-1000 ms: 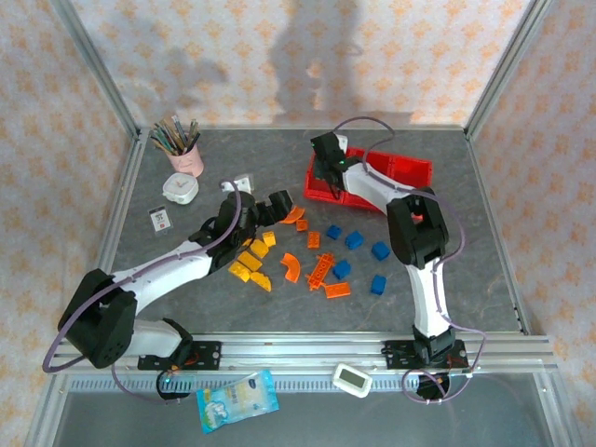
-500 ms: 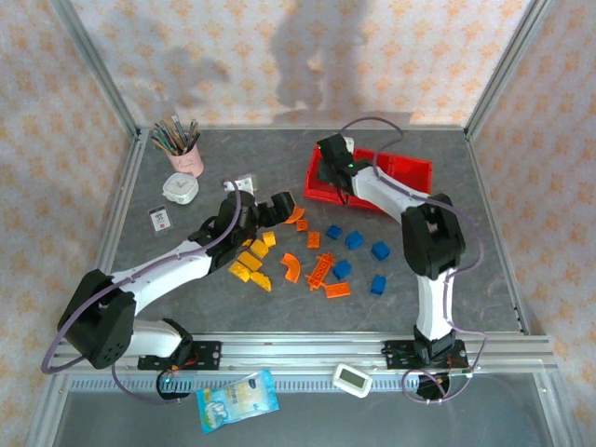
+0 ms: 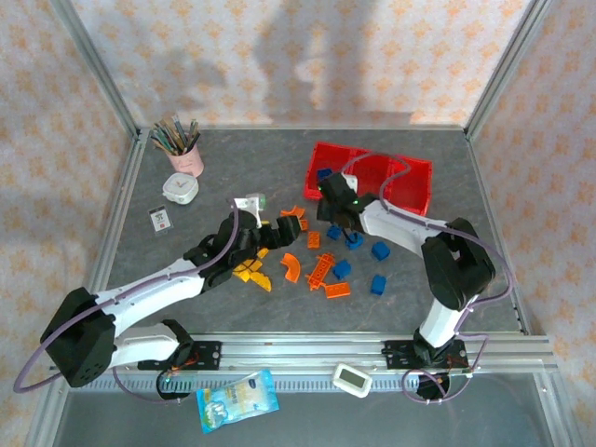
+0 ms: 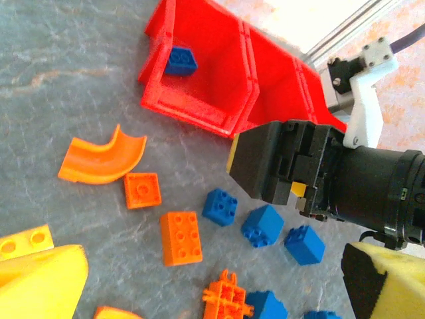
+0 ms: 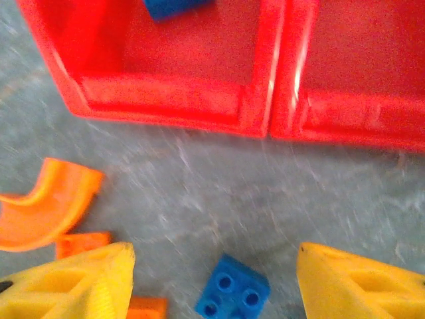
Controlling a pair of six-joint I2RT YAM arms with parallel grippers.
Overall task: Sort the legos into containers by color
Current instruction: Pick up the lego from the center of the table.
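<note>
Right gripper (image 3: pixel 346 226) had left red tray (image 3: pixel 417 182) and returned over blue group (image 3: pixel 380 250) on worktop (image 3: pixel 242 154). Fingers spread wide, nothing held; next blue brick (image 5: pixel 232 292) just below, between them. Sorted blue brick (image 3: pixel 323 173) lay in tray's left compartment: first deposit judged complete. Left gripper (image 3: pixel 268 235) wide, nothing held, over orange bricks.

Count:
- blue: one in tray, five on worktop
- orange bricks (image 3: pixel 291 267): six on worktop
- yellow: partly under left arm, count uncertain
</note>
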